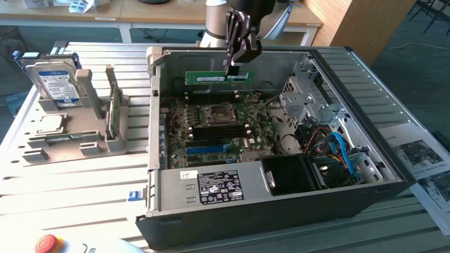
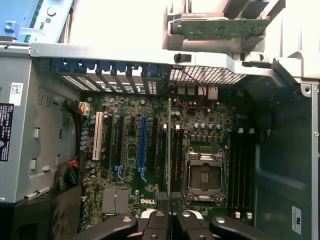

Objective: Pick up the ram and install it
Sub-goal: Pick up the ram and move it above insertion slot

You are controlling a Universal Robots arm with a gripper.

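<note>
The ram (image 1: 218, 77), a long green stick with a white label, hangs level inside the open computer case, above the far end of the motherboard (image 1: 218, 126). My gripper (image 1: 234, 66) is shut on its top edge near the end at the exterior view's right. In the wrist view the ram (image 2: 170, 145) shows edge-on as a thin line running out from my gripper (image 2: 170, 216). It lies over the black memory slots (image 2: 176, 150) beside the open processor socket (image 2: 204, 175). More black slots (image 2: 240, 165) lie on the socket's other side.
The case walls (image 1: 158, 105) ring the board, with a power supply (image 1: 218, 184) at the near side and drive cages and cables (image 1: 330, 137) at the exterior view's right. A grey holder (image 1: 77, 132) at the exterior view's left carries a hard drive (image 1: 56, 84), a processor chip (image 1: 50, 124) and another green board (image 1: 111, 113).
</note>
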